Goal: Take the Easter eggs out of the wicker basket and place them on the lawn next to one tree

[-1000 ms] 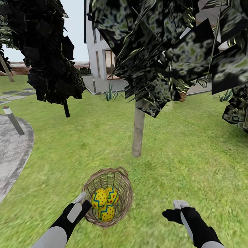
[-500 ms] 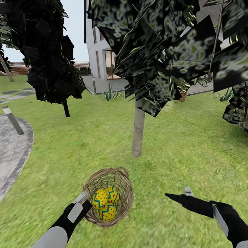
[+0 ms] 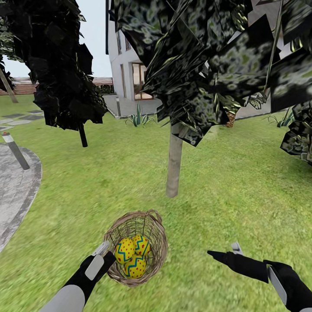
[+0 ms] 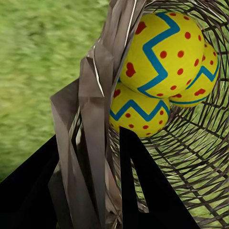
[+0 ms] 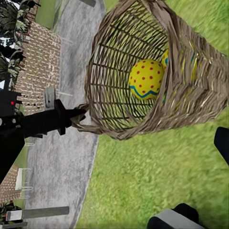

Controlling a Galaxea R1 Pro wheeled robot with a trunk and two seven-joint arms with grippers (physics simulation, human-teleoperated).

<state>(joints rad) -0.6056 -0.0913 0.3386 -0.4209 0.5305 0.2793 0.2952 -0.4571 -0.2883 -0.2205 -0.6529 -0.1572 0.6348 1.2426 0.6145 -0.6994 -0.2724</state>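
- Easter eggs (image 3: 132, 255): yellow, red dots, blue zigzag band.
- Wicker basket (image 3: 157, 242): brown weave.
- Lawn (image 3: 242, 190): bright green.
- Tree (image 3: 174, 162): pale grey-beige trunk, dark glossy leaves.
- Left hand (image 3: 100, 256): black, grey finger plates.
- Patio (image 3: 15, 195): mottled grey.

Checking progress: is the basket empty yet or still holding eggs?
Still holding eggs. The head view shows three eggs clustered inside the basket, which the left hand holds up off the lawn by the rim.

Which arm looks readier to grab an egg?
Probably the right end effector: it's free and open beside the basket, facing the eggs. The left end effector straddles the rim.
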